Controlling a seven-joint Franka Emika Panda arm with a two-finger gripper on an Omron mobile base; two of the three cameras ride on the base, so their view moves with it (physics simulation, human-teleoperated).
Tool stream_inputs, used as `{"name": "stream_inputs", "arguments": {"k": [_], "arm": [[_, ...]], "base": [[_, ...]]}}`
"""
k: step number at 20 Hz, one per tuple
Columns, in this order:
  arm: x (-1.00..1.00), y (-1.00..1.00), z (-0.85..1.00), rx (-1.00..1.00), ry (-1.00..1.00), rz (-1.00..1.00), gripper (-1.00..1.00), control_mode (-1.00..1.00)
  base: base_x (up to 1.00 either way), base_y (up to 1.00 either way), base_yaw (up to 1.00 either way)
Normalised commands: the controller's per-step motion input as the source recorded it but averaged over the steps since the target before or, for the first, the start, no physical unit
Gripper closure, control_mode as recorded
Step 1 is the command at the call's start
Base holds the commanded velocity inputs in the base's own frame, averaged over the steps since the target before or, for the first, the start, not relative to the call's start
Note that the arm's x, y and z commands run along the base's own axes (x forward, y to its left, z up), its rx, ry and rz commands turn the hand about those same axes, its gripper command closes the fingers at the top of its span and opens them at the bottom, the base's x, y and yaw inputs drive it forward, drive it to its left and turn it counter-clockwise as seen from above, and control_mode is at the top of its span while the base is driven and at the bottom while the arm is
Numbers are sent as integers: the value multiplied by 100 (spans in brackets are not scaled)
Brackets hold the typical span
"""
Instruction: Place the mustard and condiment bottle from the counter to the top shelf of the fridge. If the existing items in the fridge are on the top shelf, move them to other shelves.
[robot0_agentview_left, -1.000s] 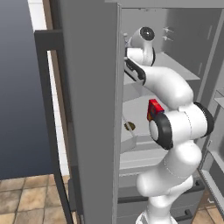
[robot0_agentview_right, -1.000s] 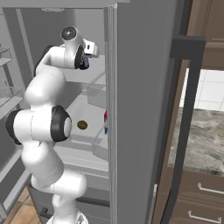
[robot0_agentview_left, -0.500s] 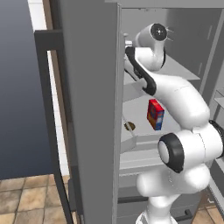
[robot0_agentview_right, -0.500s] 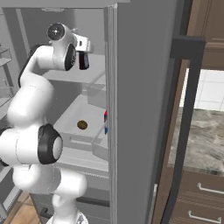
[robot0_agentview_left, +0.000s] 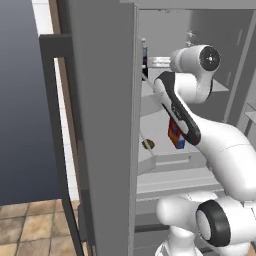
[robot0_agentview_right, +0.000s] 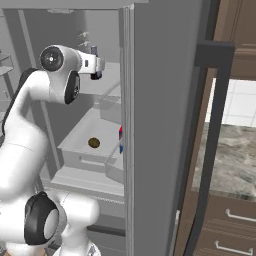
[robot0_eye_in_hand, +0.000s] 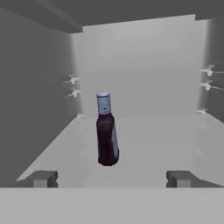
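Bare top shelf (robot0_eye_in_hand: 157, 144) is seen around the upright dark condiment bottle (robot0_eye_in_hand: 106, 131); the pincer (robot0_eye_in_hand: 111, 178) is spread apart before it.

My arm bends up from the base and reaches forward at shoulder height, wrist level. My gripper (robot0_eye_in_hand: 112, 179) points straight ahead with its fingertips (robot0_eye_in_hand: 42, 179) spread wide apart, nothing held between them.
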Motion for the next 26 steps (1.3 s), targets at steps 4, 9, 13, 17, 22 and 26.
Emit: {"name": "stream_inputs", "arguments": {"k": [4,9,13,17,22,26], "arm": [[-100,-52,0,0,6,0,-100,-100],[-100,-36,0,0,13,0,-100,-100],[-100,-2,0,-5,23,0,-100,-100],[-100,8,-6,-15,29,0,-100,-100],[-100,1,-34,-11,22,1,-100,-100],[0,0,0,0,0,0,-100,100]], "base": [[0,0,0],[0,0,0],[0,0,0],[0,0,0],[0,0,0],[-100,0,6]]}}
